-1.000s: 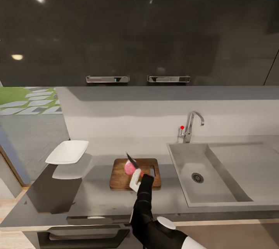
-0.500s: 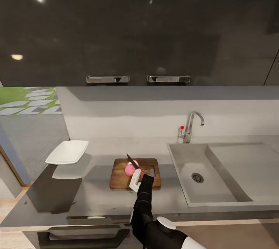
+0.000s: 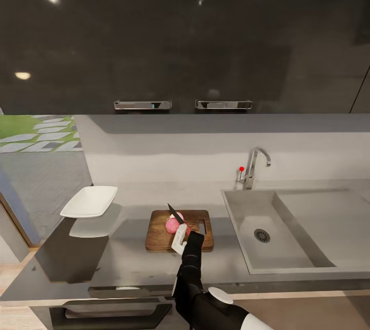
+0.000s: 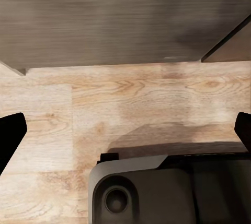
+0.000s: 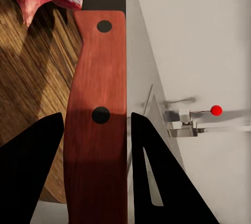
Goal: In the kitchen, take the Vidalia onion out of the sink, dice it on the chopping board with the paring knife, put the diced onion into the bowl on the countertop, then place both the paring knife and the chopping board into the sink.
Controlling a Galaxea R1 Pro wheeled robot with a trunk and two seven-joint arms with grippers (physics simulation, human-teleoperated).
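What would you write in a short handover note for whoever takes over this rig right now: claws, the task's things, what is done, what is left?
Right claw: shut on the paring knife, blade over the Vidalia onion.
Left claw: open, pointing at the wooden floor.
Onion is out of the sink, cut into, on the chopping board.
Bowl on the countertop, nothing in it.
Left: dice, fill bowl, knife and board into sink.

Glossy black wall cabinets (image 3: 185,37) with two chrome handles (image 3: 143,104) reflect ceiling lights. Below them runs a pale grey backsplash (image 3: 205,150). At the left, green grass (image 3: 20,124) with paving; light wood floor (image 4: 125,104) underfoot.
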